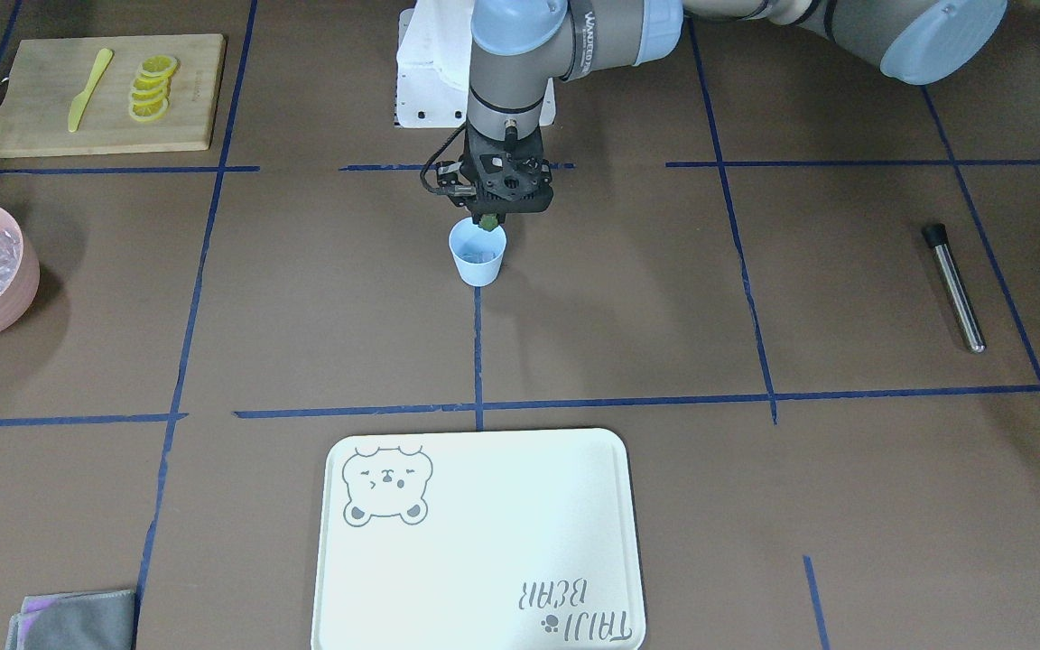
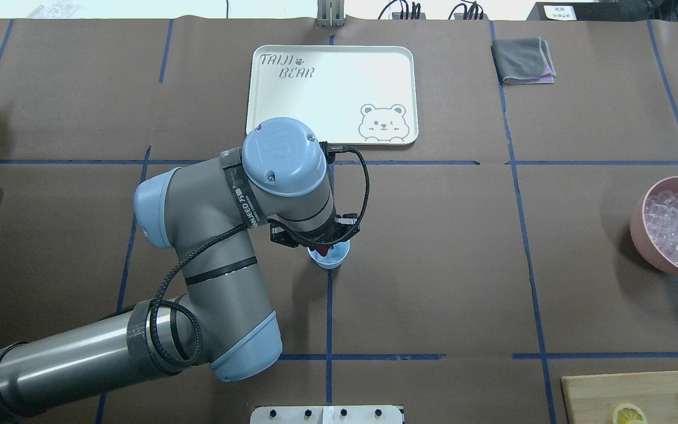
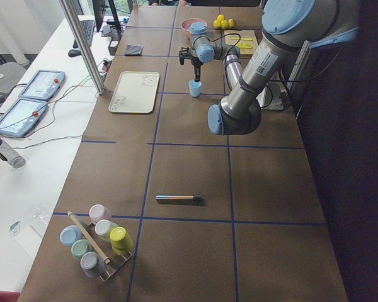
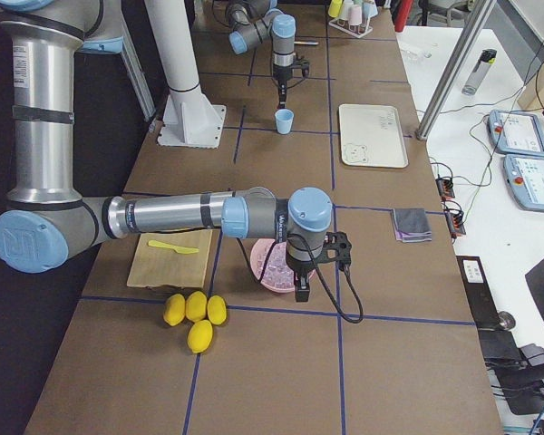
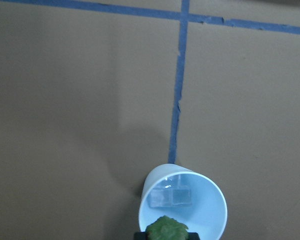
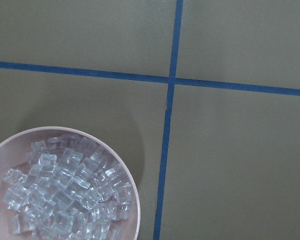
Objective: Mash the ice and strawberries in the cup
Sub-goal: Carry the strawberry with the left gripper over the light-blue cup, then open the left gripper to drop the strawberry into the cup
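1. Hanging at the mouth of the cup (image 1: 478, 267), the left gripper (image 1: 489, 220) is clamped on the strawberry (image 5: 166, 230). The wrist view shows the green top and the overhead view the red body.
2. The cup stands upright on a tape line at mid-table, with two pieces of ice (image 5: 170, 197) lying on its bottom.
3. The right gripper (image 4: 302, 292) sits by the pink bowl (image 1: 28, 280) of spare ice. Only a side view shows it, so I cannot tell whether it is open or closed.
4. The step in hand is probably dropping the berry in, with mashing not yet begun. The rod (image 1: 954, 289) lies untouched, well apart on the left arm's side.
5. The berry looks small and is probably soft, so a light pinch across its body should do. A hard squeeze could bruise it or make it stick to a finger on release.
6. The cup is likely light and thin-walled, so it could tip or slide easily. For mashing it probably needs a gentle hold around the upper wall, since the plastic may flex.
7. Ice is hard and slick, so cubes may skid under the rod and jump out. Pressing straight down at the centre should limit that.
8. The rod looks like smooth, stiff metal and is best taken near its black end.
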